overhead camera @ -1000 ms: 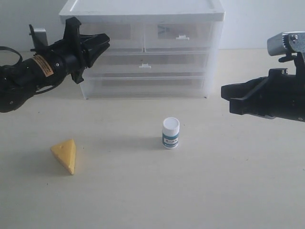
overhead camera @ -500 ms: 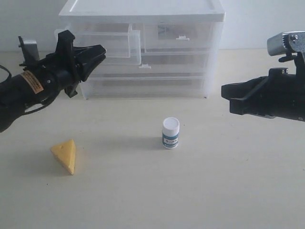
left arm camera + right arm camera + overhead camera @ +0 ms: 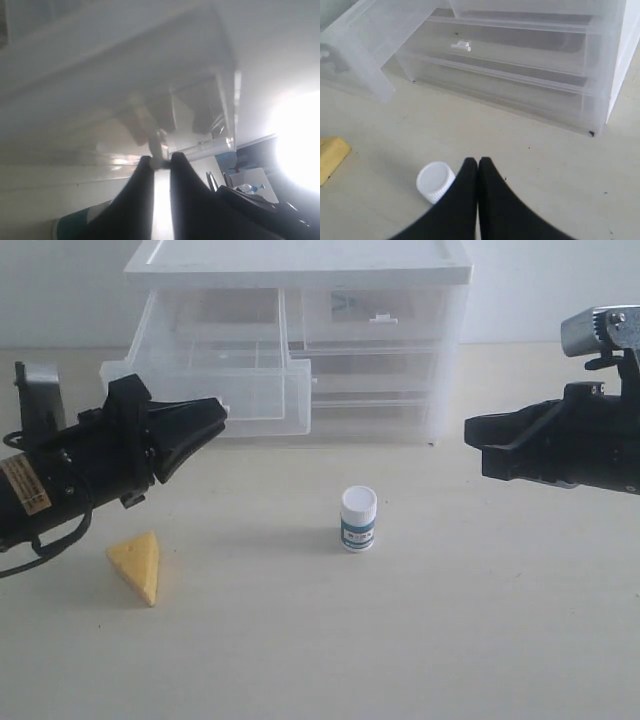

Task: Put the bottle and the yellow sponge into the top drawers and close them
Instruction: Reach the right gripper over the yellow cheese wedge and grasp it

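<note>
Two half-width top drawers in the white-topped drawer unit [image 3: 300,260]: left top drawer [image 3: 250,390] open, drawn far forward over the surface [image 3: 480,630]; right top drawer [image 3: 370,325] pushed in flush.

Level with the front wall of the open drawer, left end effector [image 3: 222,412]. In the left wrist view, that same end effector [image 3: 161,162] with fingers pinched on what looks like the small white clip handle [image 3: 156,147], though glare washes out much of that picture.

Well off to the right and above the surface, right end effector [image 3: 472,440], touching nothing. In the right wrist view, the end effector [image 3: 478,164] with fingers pressed together, tip to tip.

Upright on the surface in front of the unit, bottle [image 3: 358,520] — between the two arms and apart from both, white cap up, dark label round the body. From the right wrist view, its cap [image 3: 435,181] just beside the dark fingers.

Flat on the surface well left of the bottle and below the left arm, yellow sponge [image 3: 137,565] — untouched, with only one end of it [image 3: 331,155] in the right wrist view.
</note>
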